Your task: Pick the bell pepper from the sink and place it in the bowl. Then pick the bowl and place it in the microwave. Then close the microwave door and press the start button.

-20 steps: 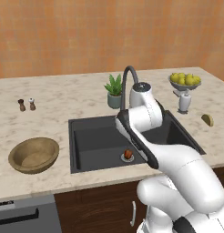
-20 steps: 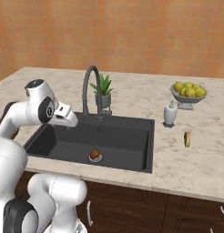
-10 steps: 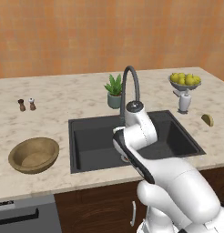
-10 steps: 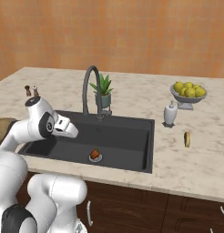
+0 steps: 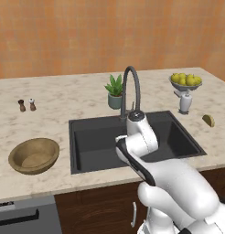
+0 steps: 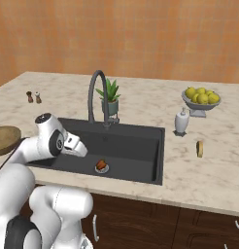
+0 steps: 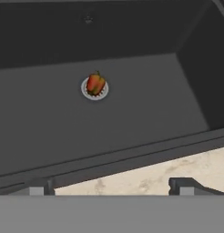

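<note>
Step in hand, as I judge it: the approach for the first pick. Nothing is held and the pepper is not yet reached.

Gripper (image 7: 112,190): the fingers (image 7: 39,187) stand spread wide with nothing between them, tips poised over the near rim of the sink (image 7: 132,152) and a strip of speckled desk (image 7: 145,178). From the right base view the hand (image 6: 73,144) hangs over the left part of the basin, pointing in and down.

Bell pepper (image 7: 95,83): small, red-orange shading to yellow-green on one side, short green stem at the top. It sits right on the round pale drain (image 7: 95,88) on the sink floor, ahead of the fingers and somewhat to the left in the hand view. In the right base view the pepper (image 6: 101,165) lies just right of the hand, apart from it.

Next move, by my estimate: carry the hand forward and down into the basin, centre the spread fingers over the pepper, then close on its body. Its rounded shape may roll if nudged from one side.

Wooden bowl (image 5: 34,155): empty, on the desk left of the sink, well apart from the pepper.

Faucet (image 5: 131,89): arches over the back rim; likely needs clearance on the lift.
</note>
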